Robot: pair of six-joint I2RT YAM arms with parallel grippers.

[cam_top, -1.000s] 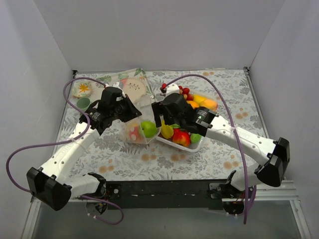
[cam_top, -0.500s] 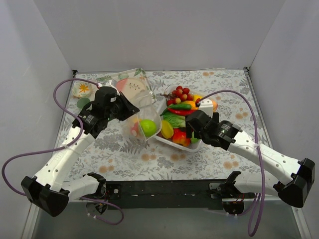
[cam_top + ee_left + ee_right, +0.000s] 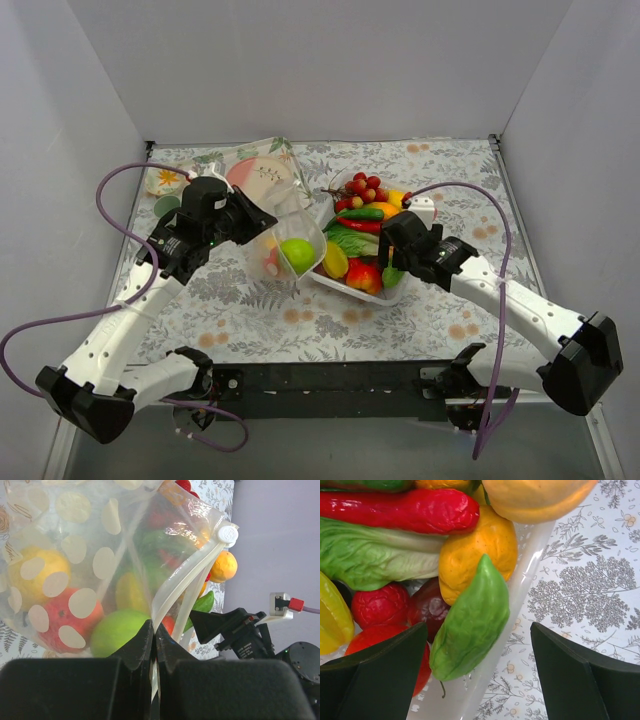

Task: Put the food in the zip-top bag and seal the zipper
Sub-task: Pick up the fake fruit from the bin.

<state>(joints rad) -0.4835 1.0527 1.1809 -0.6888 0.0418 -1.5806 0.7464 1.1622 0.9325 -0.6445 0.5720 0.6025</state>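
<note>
The dotted zip-top bag (image 3: pixel 283 252) hangs open-mouthed from my left gripper (image 3: pixel 257 219), beside the white tray (image 3: pixel 395 296). In the left wrist view my left gripper (image 3: pixel 153 631) is shut on the zipper (image 3: pixel 186 582) strip at the bag (image 3: pixel 75 555) mouth. Inside the bag are a green fruit (image 3: pixel 116 634), a red one (image 3: pixel 67 617) and a yellow one (image 3: pixel 37 575). My right gripper (image 3: pixel 389 268) is open over the tray's near right corner. In the right wrist view its jaws (image 3: pixel 480 675) straddle a wrinkled green fruit (image 3: pixel 470 622) lying on the tray rim (image 3: pixel 522 592).
The tray holds several more foods: a red pepper (image 3: pixel 405 510), lettuce (image 3: pixel 370 555), an orange fruit (image 3: pixel 480 550), grapes (image 3: pixel 362 187). A pink-and-white plate (image 3: pixel 265 172), a small flowered dish (image 3: pixel 165 180) and a green cup (image 3: pixel 166 206) stand at the back left.
My right gripper has drawn back from the bag's mouth to the right and now hovers open over the tray. My left gripper still holds the bag, shifted slightly left.
</note>
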